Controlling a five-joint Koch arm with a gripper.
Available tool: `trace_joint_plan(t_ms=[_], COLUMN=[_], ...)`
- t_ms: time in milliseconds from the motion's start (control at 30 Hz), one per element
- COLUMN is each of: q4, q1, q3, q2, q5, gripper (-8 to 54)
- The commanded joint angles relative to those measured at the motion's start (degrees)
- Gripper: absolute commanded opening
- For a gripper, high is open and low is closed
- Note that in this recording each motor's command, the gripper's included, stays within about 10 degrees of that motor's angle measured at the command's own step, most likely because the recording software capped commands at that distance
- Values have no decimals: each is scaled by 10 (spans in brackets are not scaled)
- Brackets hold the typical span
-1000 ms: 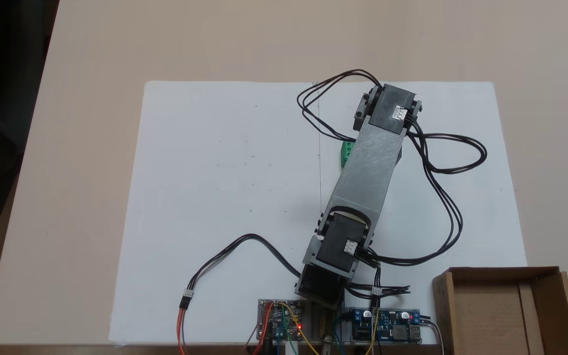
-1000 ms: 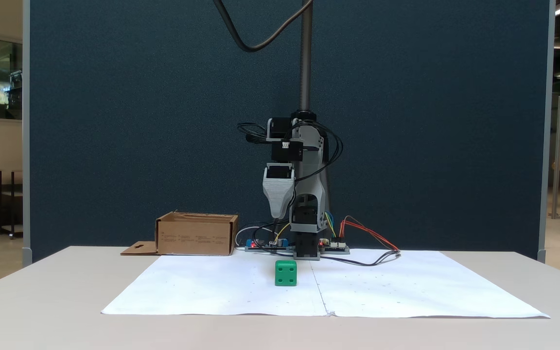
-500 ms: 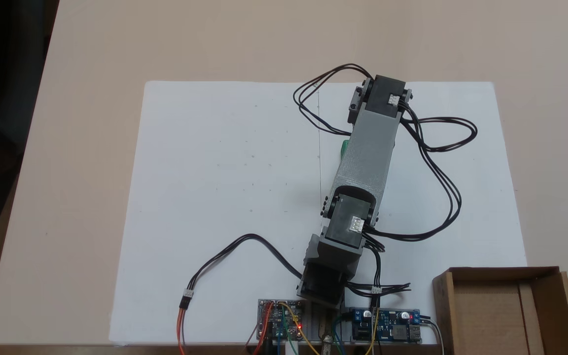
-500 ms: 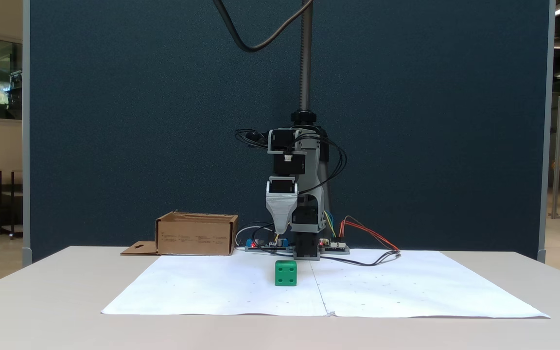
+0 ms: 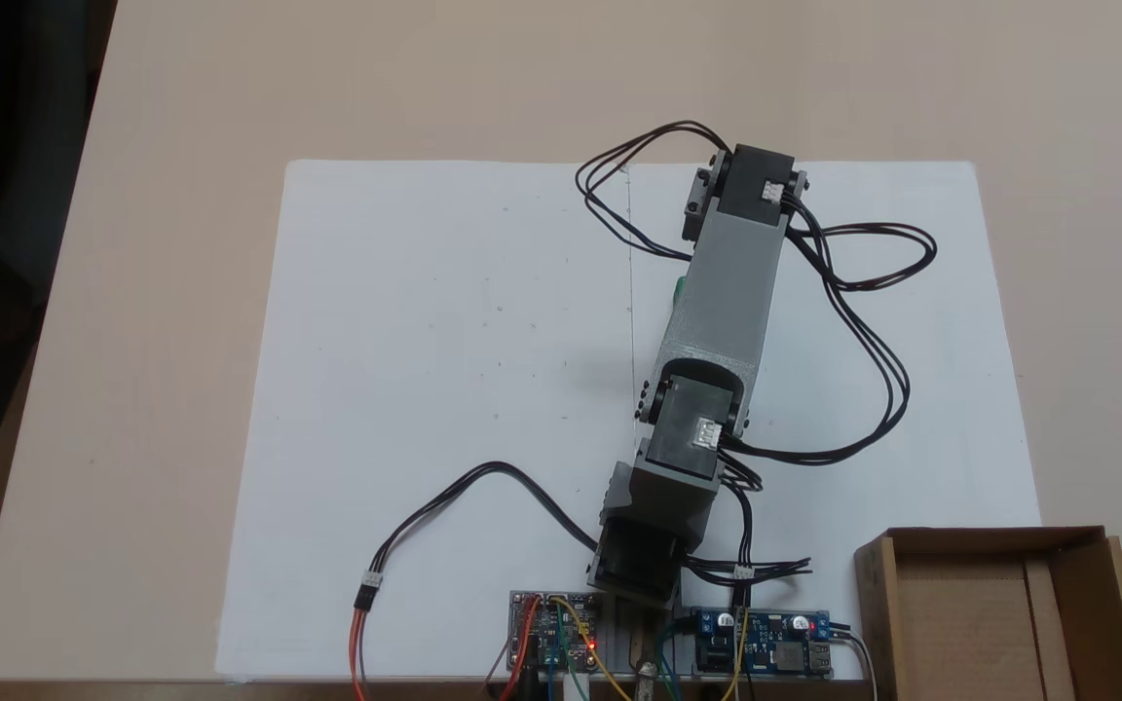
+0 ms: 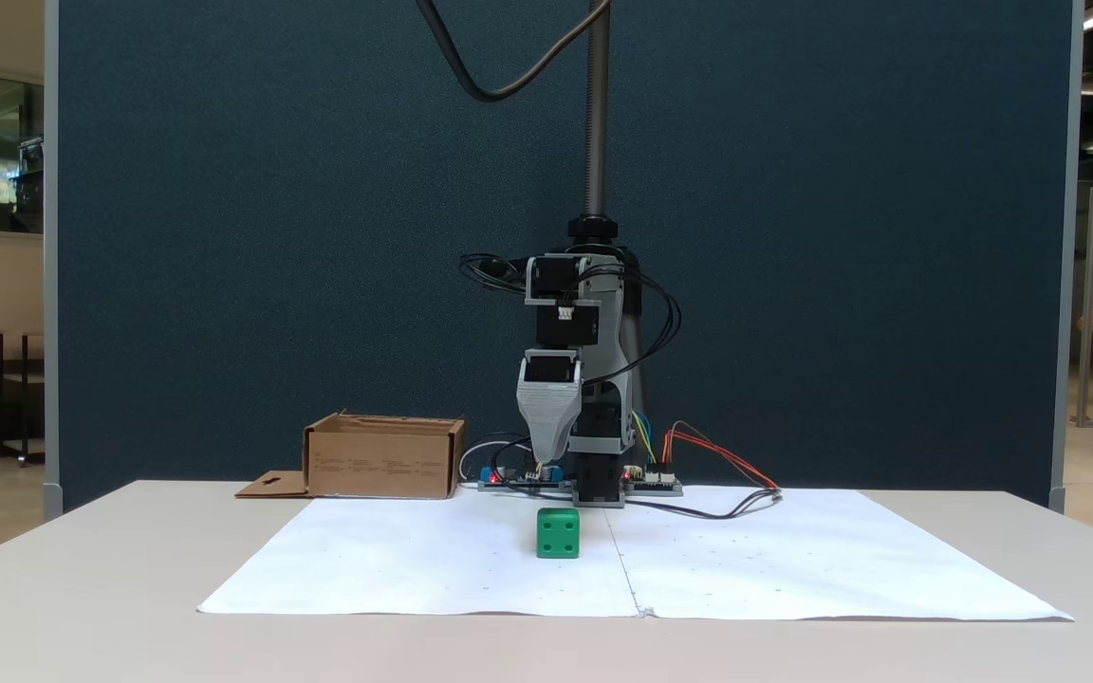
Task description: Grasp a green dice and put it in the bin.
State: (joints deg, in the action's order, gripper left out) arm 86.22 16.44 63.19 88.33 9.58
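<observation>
The green dice [image 6: 558,532] stands on the white paper [image 6: 414,560], near its middle fold. From above, the grey arm [image 5: 722,292] covers almost all of it, leaving a thin green sliver of the dice [image 5: 679,288] at the arm's left edge. My gripper [image 6: 546,453] points straight down, hanging a short way above the dice and apart from it. One tapered grey finger faces the camera and hides the other. The bin [image 6: 383,462] is a low brown cardboard box at the left rear; from above, the bin [image 5: 875,604] sits at the lower right, with nothing in it.
Circuit boards [image 5: 556,633] and loose wires [image 5: 444,497] lie around the arm's base at the paper's near edge in the view from above. Black cables [image 5: 873,292] loop out to the right of the arm. A dark blue screen [image 6: 224,237] stands behind the table.
The arm has reached further out and lowered, bringing the gripper down closer above the dice. The arm now covers more of the dice from above. The dice has not moved.
</observation>
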Motion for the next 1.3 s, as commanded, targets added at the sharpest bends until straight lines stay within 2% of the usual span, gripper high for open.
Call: trace_joint_plan(t_ms=[0,667,1100,1267], q4=[-17,-91,-94,-149], q1=[-4,-37,-32,-30], q3=[-29,58,65,115], q2=[11,-6,-37,-38], q5=[-44,-63,12,27], gripper=[431,432,434,433])
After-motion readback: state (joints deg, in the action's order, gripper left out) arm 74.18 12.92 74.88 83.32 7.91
